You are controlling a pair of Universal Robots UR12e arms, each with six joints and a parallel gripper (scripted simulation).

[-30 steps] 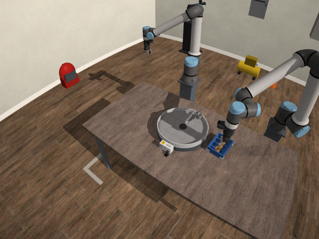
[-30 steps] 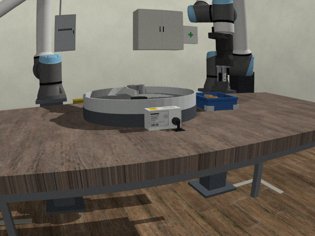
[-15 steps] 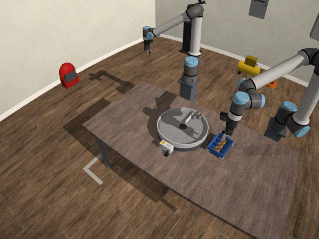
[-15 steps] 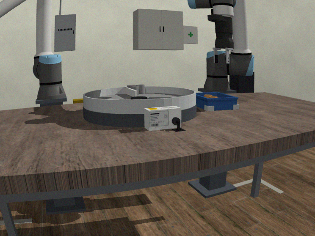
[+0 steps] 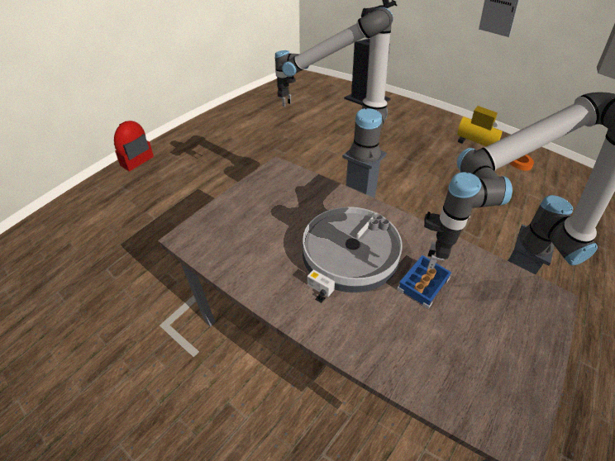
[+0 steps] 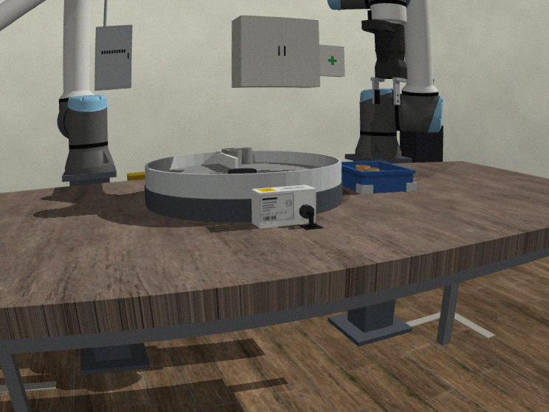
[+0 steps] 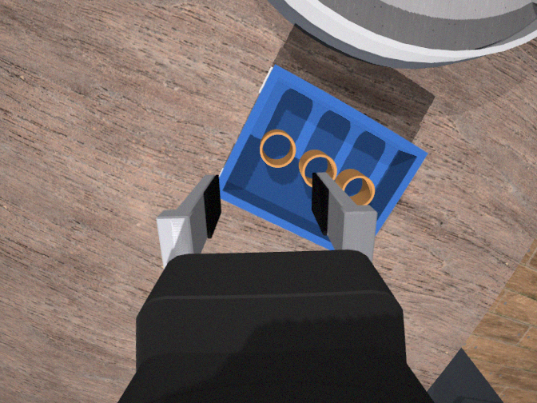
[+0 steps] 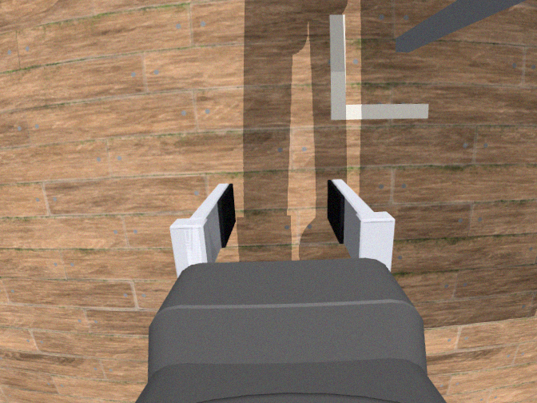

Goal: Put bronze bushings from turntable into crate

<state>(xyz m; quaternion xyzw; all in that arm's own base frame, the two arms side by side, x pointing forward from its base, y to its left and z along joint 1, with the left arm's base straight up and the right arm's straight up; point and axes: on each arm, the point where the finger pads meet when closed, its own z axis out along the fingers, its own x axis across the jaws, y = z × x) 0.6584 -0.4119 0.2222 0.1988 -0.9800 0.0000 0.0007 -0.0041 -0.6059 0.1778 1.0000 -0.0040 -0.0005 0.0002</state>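
The blue crate (image 5: 416,293) (image 6: 385,182) (image 7: 347,111) sits flat within its light corner guides (image 6: 364,188). Three bronze bushings stand in a row in the crate: one (image 7: 277,165) at the left in the left wrist view, one (image 7: 304,161) in the middle and one (image 7: 344,176) at the right. The turntable (image 5: 357,282) (image 6: 212,184) (image 7: 377,47) carries several grey steel bushings (image 5: 384,225) (image 6: 246,155); no bronze shows on it. My left gripper (image 5: 431,262) (image 6: 386,96) (image 7: 266,193) is open and empty above the crate. My right gripper (image 5: 286,100) (image 8: 280,201) is open and empty, high beyond the table.
A grey bar (image 5: 364,227) (image 6: 228,160) stands on the turntable beside the steel bushings. A black hub (image 5: 352,243) marks its centre. A white box (image 5: 317,282) (image 6: 277,208) with a black fitting stands by the turntable's rim. The crate is close to that rim.
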